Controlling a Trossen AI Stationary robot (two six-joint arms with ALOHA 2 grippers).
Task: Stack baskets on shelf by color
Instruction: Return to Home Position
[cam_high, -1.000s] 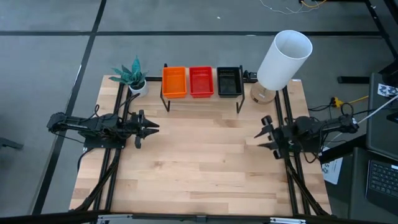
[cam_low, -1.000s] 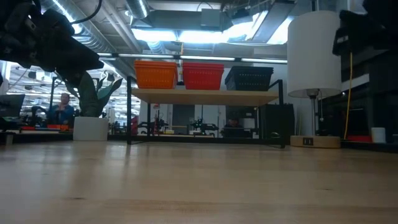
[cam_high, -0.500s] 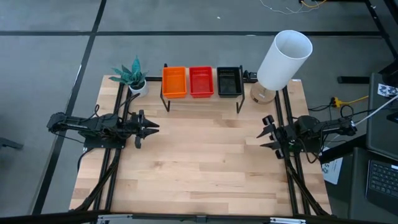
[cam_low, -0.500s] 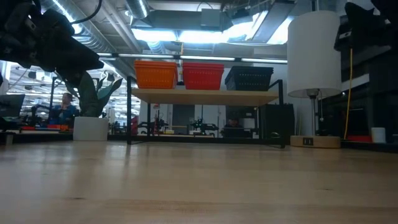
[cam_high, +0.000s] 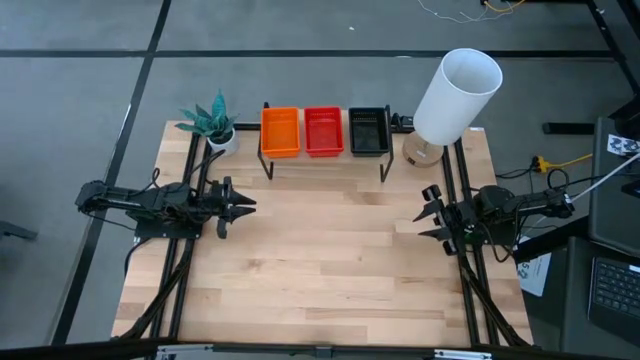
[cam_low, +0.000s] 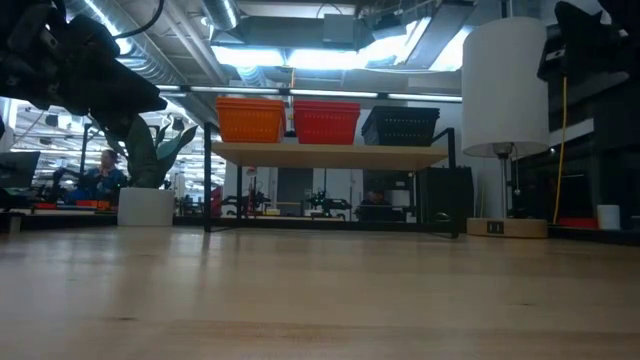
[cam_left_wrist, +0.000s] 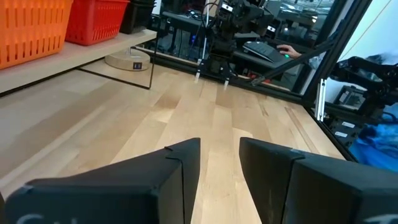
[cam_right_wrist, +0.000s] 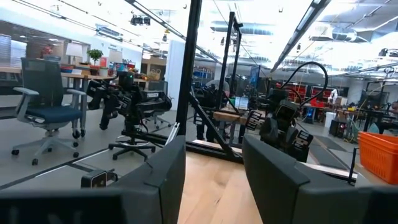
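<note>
The orange baskets (cam_high: 280, 132), red baskets (cam_high: 323, 131) and black baskets (cam_high: 369, 131) sit side by side on the top of the shelf (cam_high: 325, 161), by the table's far edge. In the low view the orange baskets (cam_low: 250, 120), red baskets (cam_low: 326, 122) and black baskets (cam_low: 401, 126) rest with their bottoms on the plank (cam_low: 330, 155); how many are in each pile cannot be told. My left gripper (cam_high: 240, 205) hovers open over the table's left side. My right gripper (cam_high: 427, 215) hovers open over the right side. Both point toward the table's middle and hold nothing.
A lamp with a tall white shade (cam_high: 457, 95) stands right of the shelf at the far right corner. A small potted plant (cam_high: 212, 125) stands left of the shelf. Bare wooden tabletop (cam_high: 330, 250) lies between the two grippers. A person (cam_low: 100, 172) shows far behind the table.
My right gripper has drawn back a little toward the table's right edge and has since kept still. Its fingers stay open. The baskets have not moved.
</note>
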